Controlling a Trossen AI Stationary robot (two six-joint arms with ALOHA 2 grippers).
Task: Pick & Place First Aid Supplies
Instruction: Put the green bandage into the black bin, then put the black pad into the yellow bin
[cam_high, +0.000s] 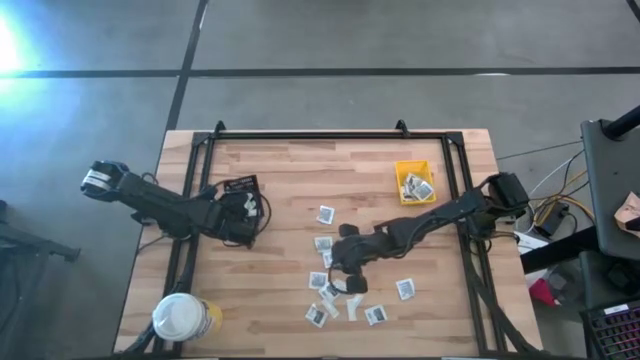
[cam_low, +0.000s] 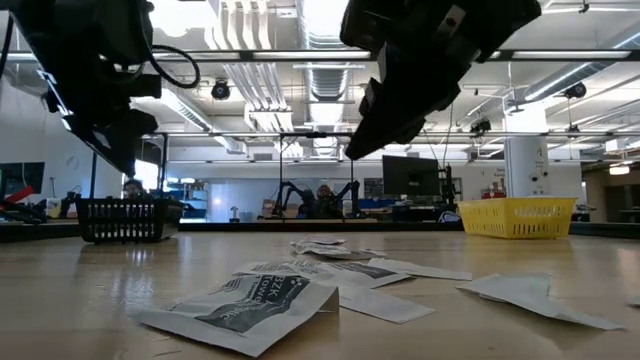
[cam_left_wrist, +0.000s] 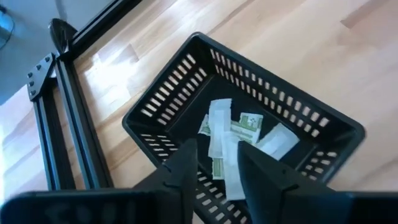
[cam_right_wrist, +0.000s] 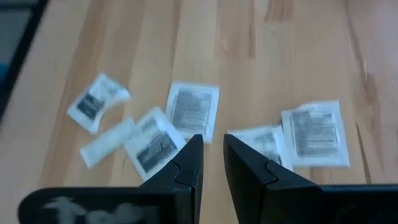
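nearest the low camera, the first aid supplies (cam_high: 340, 285) lie scattered flat on the table (cam_high: 290, 170), several overlapping. the right end effector (cam_high: 345, 265) hangs just above them, fingers slightly apart with nothing visible between them. the risk here: packets lie so flat and so close that a pinch could slide off one, or lift two at once, or shove neighbours away. farther back, the left end effector (cam_left_wrist: 214, 171) hovers over the black tray (cam_left_wrist: 249, 124), fingers parted, a pale strip (cam_left_wrist: 233, 168) showing in the gap above other strips in the tray; whether it is free i cannot tell, and it might cling to a finger. more packets sit in the yellow bin (cam_high: 414, 182).
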